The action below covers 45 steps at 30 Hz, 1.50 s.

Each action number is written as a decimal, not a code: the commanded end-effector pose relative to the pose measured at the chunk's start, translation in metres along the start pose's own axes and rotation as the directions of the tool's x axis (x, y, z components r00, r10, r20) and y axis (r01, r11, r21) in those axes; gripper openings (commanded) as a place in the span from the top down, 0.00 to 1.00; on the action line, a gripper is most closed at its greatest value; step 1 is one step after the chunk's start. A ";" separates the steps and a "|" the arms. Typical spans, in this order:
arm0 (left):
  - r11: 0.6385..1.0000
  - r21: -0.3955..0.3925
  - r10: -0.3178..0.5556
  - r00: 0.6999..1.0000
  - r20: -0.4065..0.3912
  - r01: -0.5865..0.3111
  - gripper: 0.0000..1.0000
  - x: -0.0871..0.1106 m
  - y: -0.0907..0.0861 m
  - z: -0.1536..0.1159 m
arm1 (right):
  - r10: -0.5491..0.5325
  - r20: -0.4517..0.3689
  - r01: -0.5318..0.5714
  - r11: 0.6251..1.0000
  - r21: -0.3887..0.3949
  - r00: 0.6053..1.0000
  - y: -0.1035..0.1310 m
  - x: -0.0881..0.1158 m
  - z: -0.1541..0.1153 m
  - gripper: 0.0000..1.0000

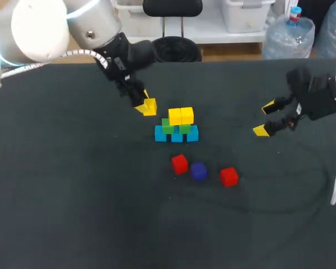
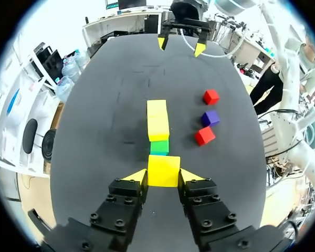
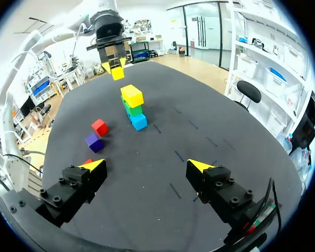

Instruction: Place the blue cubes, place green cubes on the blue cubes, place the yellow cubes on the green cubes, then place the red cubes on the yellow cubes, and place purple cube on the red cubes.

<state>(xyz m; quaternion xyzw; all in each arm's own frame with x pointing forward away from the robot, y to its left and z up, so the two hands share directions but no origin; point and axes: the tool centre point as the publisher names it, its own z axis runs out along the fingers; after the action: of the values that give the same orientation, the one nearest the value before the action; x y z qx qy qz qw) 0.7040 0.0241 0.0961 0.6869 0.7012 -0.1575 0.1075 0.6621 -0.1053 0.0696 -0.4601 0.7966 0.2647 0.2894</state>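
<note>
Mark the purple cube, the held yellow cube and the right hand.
purple cube [image 1: 199, 171]: head view, its middle.
held yellow cube [image 2: 163, 170]: left wrist view, middle of visible face.
right hand [image 1: 265, 119]: head view, midway between fingertips.

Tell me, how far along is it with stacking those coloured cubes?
Blue cubes form the base, green cubes sit on them, and two yellow cubes top those. The left gripper holds a third yellow cube beside the stack. Two red cubes and the purple cube lie loose on the table, not yet stacked.
</note>
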 end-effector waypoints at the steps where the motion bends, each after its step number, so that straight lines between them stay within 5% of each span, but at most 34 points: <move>1: 1.000 0.000 -0.016 1.000 -0.018 0.016 1.00 -0.003 0.003 0.008 | -0.001 0.003 0.001 1.000 -0.001 1.000 -0.001 0.000 0.001 0.00; 45: 0.999 -0.011 -0.052 0.998 -0.026 0.052 1.00 -0.020 0.000 0.033 | -0.001 0.003 0.001 1.000 -0.001 1.000 -0.001 0.000 0.001 0.00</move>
<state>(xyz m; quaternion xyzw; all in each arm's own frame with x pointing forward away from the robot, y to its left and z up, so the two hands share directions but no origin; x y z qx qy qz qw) 0.6999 -0.0050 0.0731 0.6691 0.7211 -0.1482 0.1017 0.6621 -0.1053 0.0696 -0.4601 0.7966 0.2647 0.2894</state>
